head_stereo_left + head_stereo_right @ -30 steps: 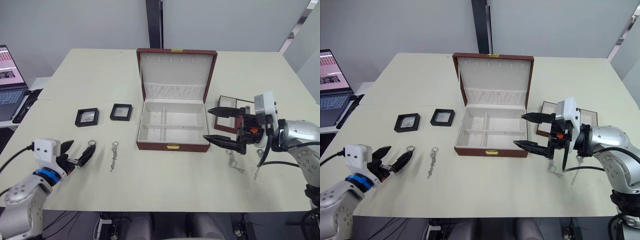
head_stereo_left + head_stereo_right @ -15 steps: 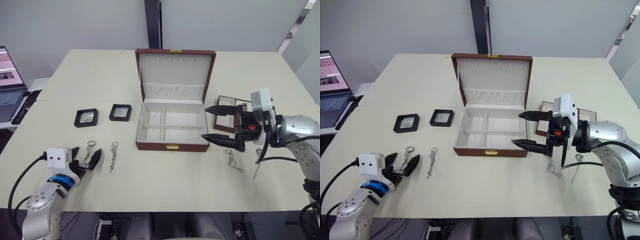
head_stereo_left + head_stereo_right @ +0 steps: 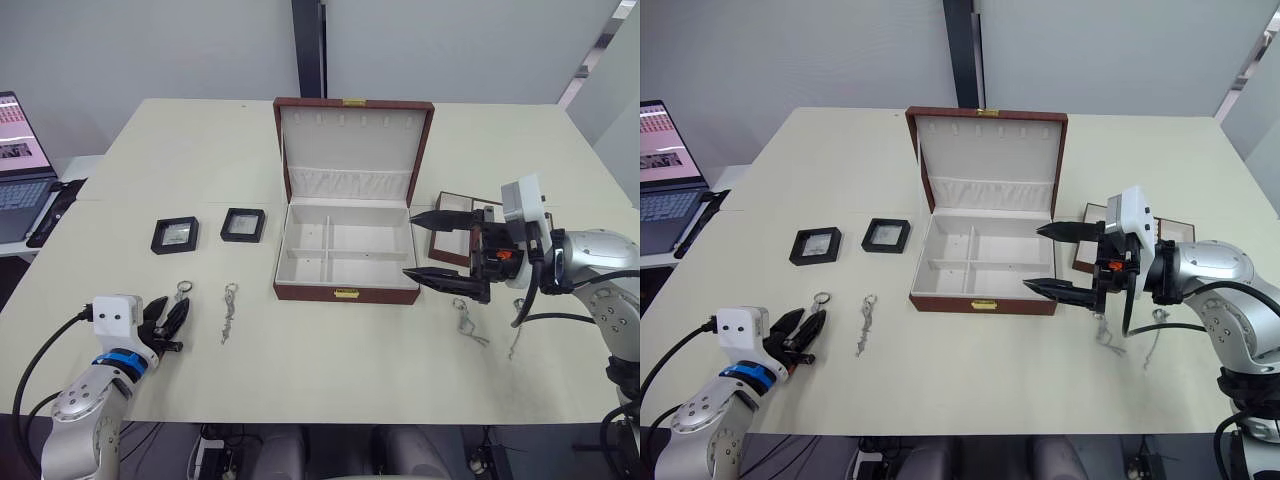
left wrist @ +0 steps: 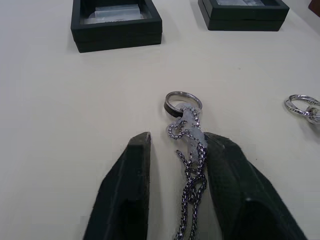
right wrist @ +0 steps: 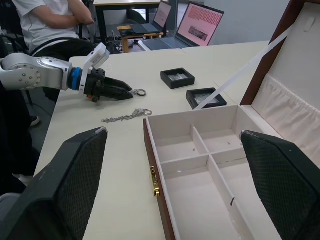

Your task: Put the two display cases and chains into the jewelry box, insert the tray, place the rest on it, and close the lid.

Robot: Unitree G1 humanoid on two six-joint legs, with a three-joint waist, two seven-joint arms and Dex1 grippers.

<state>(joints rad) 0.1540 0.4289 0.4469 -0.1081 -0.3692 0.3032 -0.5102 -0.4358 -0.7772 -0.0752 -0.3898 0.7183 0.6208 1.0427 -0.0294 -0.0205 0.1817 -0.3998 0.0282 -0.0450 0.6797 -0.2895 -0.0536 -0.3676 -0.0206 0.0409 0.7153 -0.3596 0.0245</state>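
Counting what lies on your worktop (image 3: 300, 370): two display cases, four chains, one jewelry box and one tray.

Your left gripper (image 4: 175, 150) sits low at the near left corner of the worktop. Its fingers (image 4: 132, 165) are a little apart, with the first chain (image 4: 187, 150) lying between them and touching the inner face of one finger; you cannot tell whether they press on it. The chain's ring (image 4: 183, 101) pokes out just past the fingertips. The second chain (image 3: 229, 310) lies stretched out on the worktop, between that gripper and the jewelry box (image 3: 345, 255).

The two display cases sit side by side behind those chains: the left display case (image 3: 175, 235) and the right display case (image 3: 243, 224), near each other but not touching, both left of the box.

The box stands in the middle with its lid (image 3: 352, 150) raised upright, and its cream compartments hold nothing.

Your right gripper (image 3: 425, 247) hovers at the box's right edge, its fingers spread wide apart and gripping nothing. The tray (image 3: 455, 215) lies flat behind that gripper, just right of the box. The third chain (image 3: 466, 323) and the fourth chain (image 3: 516, 330) lie on the worktop near the front right, close together, below your right arm.
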